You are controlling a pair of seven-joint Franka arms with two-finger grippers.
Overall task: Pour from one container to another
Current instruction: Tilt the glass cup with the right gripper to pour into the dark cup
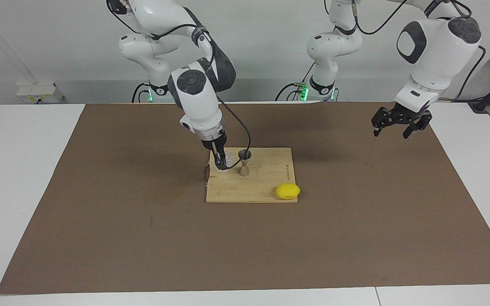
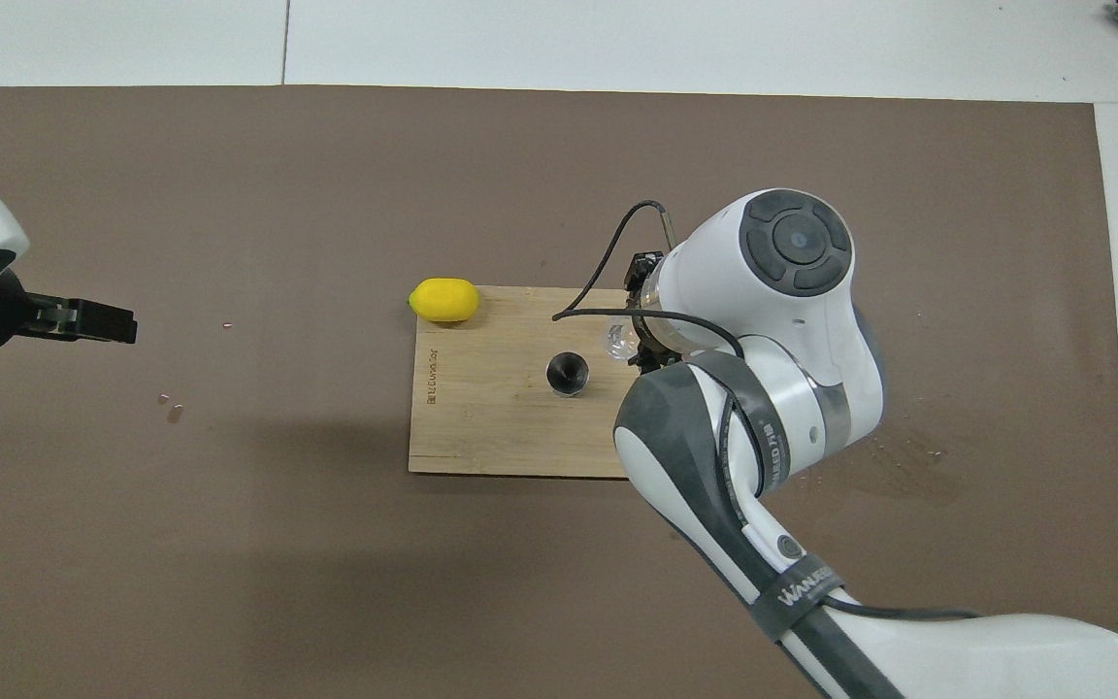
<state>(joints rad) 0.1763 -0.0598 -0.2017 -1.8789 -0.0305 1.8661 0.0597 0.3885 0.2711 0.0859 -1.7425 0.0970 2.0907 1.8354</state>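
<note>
Centrally on a brown-covered worktop [image 1: 100, 238] lies a pale wooden cutting board [image 1: 266, 191], the landmark for everything else. Near the board's middle a small silver jigger [image 1: 244, 162], hourglass-shaped, stands upright with its open cone facing up, likely so it can receive a pour.

Just beside the jigger, toward the right arm's end of the board, the right claw [image 1: 223, 162] hangs over the board with its fingers clamped on a small clear glass tumbler [image 1: 229, 161]. The tumbler is raised off the wood, close to the jigger's rim, and looks tipped toward it. Whether anything is flowing, or whether the glass holds anything, cannot be made out. In the overhead view the right arm's white wrist covers most of the claw, and only a sliver of the tumbler [image 2: 615, 340] shows next to the dark mouth of the jigger [image 2: 567, 372].

A yellow lemon [image 1: 287, 191] rests at the board's corner, farther from the robots and toward the left arm's end, apparently no part of the pour.

Well away from the board, the left claw [image 1: 399, 127] waits in the air over the worktop's left-arm end, fingers apart and holding nothing.
</note>
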